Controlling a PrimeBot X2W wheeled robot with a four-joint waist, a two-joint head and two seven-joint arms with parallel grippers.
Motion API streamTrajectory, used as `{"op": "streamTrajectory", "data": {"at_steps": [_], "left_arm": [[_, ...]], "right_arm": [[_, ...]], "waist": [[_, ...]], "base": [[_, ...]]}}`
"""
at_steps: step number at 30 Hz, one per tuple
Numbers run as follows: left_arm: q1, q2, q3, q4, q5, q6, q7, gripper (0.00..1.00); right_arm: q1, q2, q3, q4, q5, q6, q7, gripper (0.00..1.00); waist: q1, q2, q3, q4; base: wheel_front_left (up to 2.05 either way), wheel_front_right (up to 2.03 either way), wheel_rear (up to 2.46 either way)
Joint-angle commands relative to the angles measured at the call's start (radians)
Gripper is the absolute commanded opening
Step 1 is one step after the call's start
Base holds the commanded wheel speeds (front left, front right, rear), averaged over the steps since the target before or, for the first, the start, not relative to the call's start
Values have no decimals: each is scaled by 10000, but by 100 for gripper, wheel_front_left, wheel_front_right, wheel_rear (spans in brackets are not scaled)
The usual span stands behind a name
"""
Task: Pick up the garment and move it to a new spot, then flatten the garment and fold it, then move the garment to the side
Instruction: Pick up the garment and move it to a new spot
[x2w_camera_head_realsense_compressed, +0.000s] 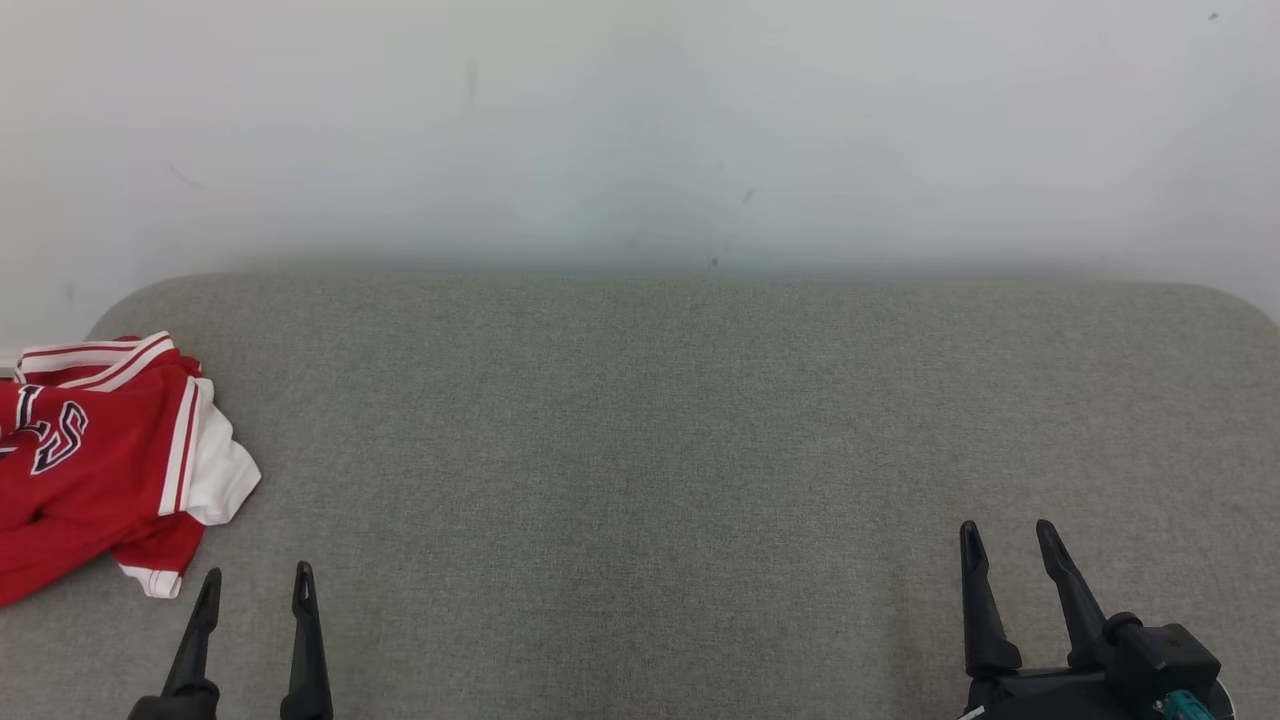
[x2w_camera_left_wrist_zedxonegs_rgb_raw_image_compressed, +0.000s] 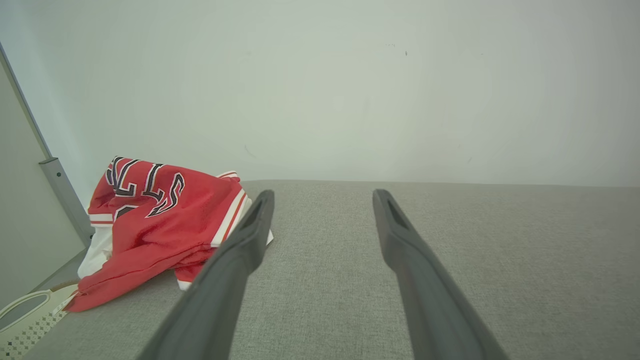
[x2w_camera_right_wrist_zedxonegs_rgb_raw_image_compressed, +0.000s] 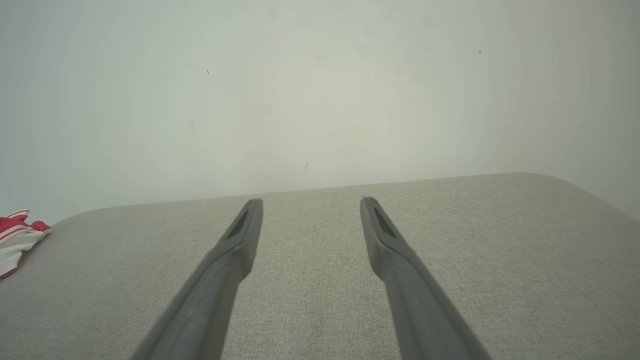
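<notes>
The garment is a red jersey with white trim and dark lettering, lying crumpled at the far left of the grey fabric surface. My left gripper stands open near the front edge, just right of the garment's lower hem and apart from it. In the left wrist view the garment bunches up to the left of my left gripper, partly behind one finger. My right gripper is open at the lower right, far from the cloth. In the right wrist view my right gripper is open over bare fabric, with a corner of the garment at the left edge.
A pale wall rises directly behind the surface. The surface has rounded back corners. In the left wrist view a grey upright post stands behind the garment and a white perforated basket rim shows beyond the surface's left edge.
</notes>
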Motion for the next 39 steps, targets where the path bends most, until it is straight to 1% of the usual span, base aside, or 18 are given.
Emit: {"op": "streamTrajectory", "data": {"at_steps": [1, 11, 19, 24, 26, 30, 31, 39], "left_arm": [[7, 45, -25, -25, 91, -17, -37, 100], [-72, 132, -160, 112, -170, -51, -39, 100], [-145, 229, -473, 108, -285, -59, -37, 100], [-250, 228, -397, 320, -318, -55, -39, 100], [-265, 244, -337, 416, -385, -57, -37, 100], [-363, 259, -215, 597, -382, -59, -37, 100], [-363, 259, -215, 597, -382, -59, -37, 100], [-427, 165, -88, 865, -324, -5, -39, 100]], "right_arm": [[3, -20, -16, -27, -35, -17, -2, 100], [-126, -22, 10, 197, 85, -17, -2, 100], [19, -18, -11, 302, 216, -17, -2, 100], [102, -20, -51, 341, 296, -17, -2, 100], [105, -19, -48, 385, 390, -17, -2, 100], [51, -22, -29, 502, 458, -17, -2, 100], [51, -22, -29, 502, 458, -17, -2, 100], [145, -20, 30, 645, 527, -17, -2, 100]], "waist": [[0, 0, 2, 8], [0, 0, -7, 76], [0, 0, -9, 480], [0, 0, 18, 1039], [0, 0, 53, 1450], [0, 0, 95, 1951], [0, 0, 95, 1951], [0, 0, 134, 3072]], "base": [[0, 0, 0], [0, 0, 0], [0, 0, 0], [0, 0, 0], [0, 0, 0], [0, 0, 0], [0, 0, 0], [0, 0, 0]]}}
